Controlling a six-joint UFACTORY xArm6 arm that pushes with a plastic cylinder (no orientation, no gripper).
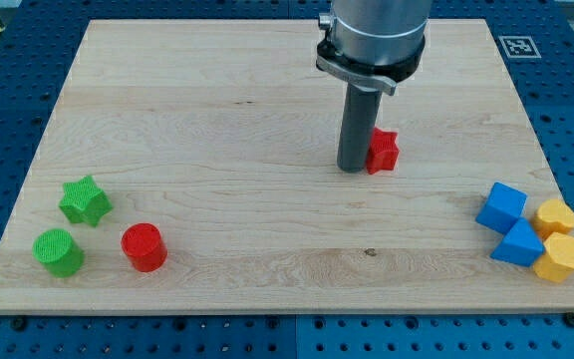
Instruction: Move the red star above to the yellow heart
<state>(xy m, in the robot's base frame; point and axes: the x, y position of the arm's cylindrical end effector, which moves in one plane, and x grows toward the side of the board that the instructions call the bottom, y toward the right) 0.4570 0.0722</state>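
Gripperless, my tip (352, 168) touches one red star (384, 151); elsewhere sit two yellow, two blue, two green blocks.

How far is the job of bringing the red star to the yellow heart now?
Done: my tip has reached the red star and stands against its left side. In hand: a push toward the view's right. Left: nearly the whole way, since the star sits mid-board while the yellow heart lies at the right edge beside the blue blocks.
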